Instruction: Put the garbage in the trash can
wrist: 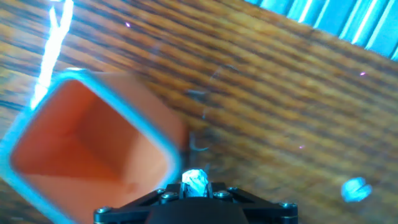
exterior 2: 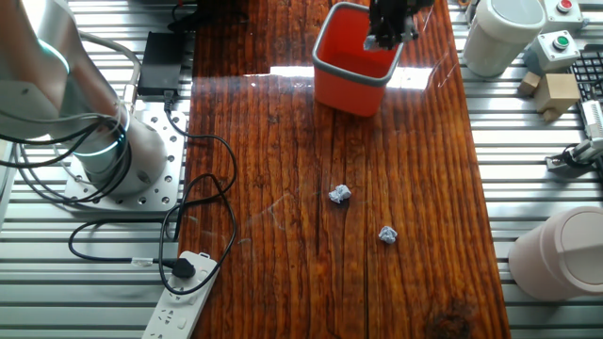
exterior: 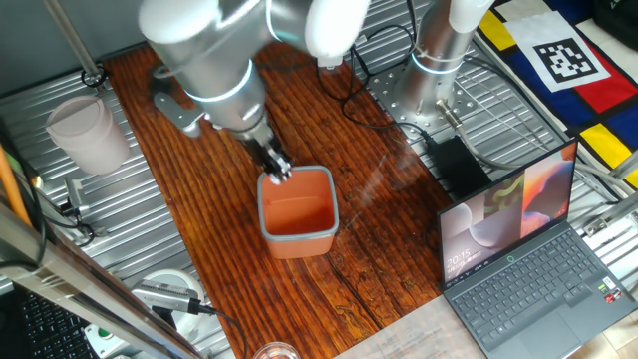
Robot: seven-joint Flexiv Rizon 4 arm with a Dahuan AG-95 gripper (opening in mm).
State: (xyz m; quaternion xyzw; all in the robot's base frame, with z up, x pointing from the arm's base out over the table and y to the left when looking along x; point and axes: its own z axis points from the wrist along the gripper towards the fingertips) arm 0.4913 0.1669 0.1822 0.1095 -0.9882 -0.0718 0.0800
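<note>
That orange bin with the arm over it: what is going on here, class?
The robot's gripper is at the rim of the orange bin, pinching a small crumpled white scrap, apparently about to drop it in. Two more scraps lie on the wooden table, apart from the bin, not yet collected.

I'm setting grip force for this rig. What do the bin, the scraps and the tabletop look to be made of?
The bin: likely moulded plastic, matte orange, smooth rounded walls and thick rim. The scraps: probably crumpled paper or tissue, white-grey and creased; one sits between the gripper fingers. The tabletop: dark wood grain, glossy, reflecting light.
</note>
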